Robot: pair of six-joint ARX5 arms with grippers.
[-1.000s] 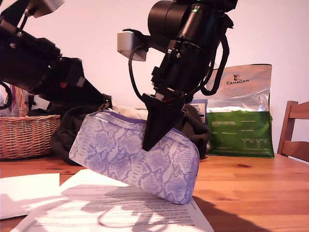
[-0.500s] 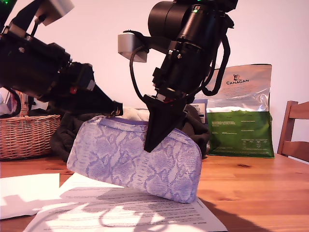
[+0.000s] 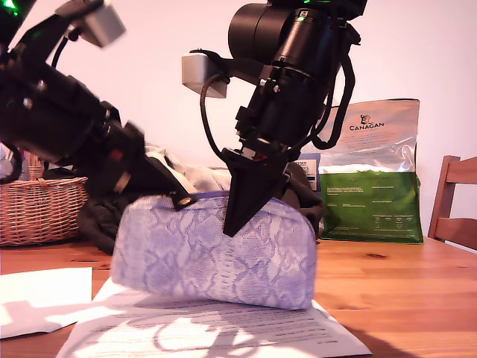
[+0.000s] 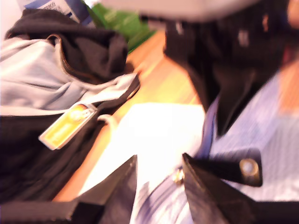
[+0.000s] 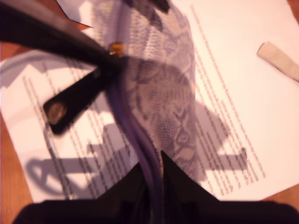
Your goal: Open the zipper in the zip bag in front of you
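Observation:
The zip bag (image 3: 216,253), a lilac-and-white snakeskin pouch, stands on papers in the middle of the exterior view. My first gripper (image 3: 182,200) reaches in from the exterior view's left and is shut on the zipper's gold slider (image 4: 178,176) at the bag's top edge. The black tab (image 4: 233,170) with its silver rivet hangs loose beside the gripper (image 4: 161,179). My second gripper (image 3: 231,224) comes down from above, shut on the purple zip tape (image 5: 135,135) at the bag's top edge (image 5: 156,163). The first wrist view is blurred.
Printed papers (image 3: 223,332) lie under the bag on the wooden table. A black garment (image 4: 56,70) with a yellow tag (image 4: 65,126) is heaped behind. A wicker basket (image 3: 41,209) stands at the exterior view's left, a Canagan food bag (image 3: 373,171) and a chair (image 3: 458,201) at its right.
My first gripper has travelled toward the exterior view's right along the bag's top with the slider. The bag has tipped from slanted to level. The second gripper has held still.

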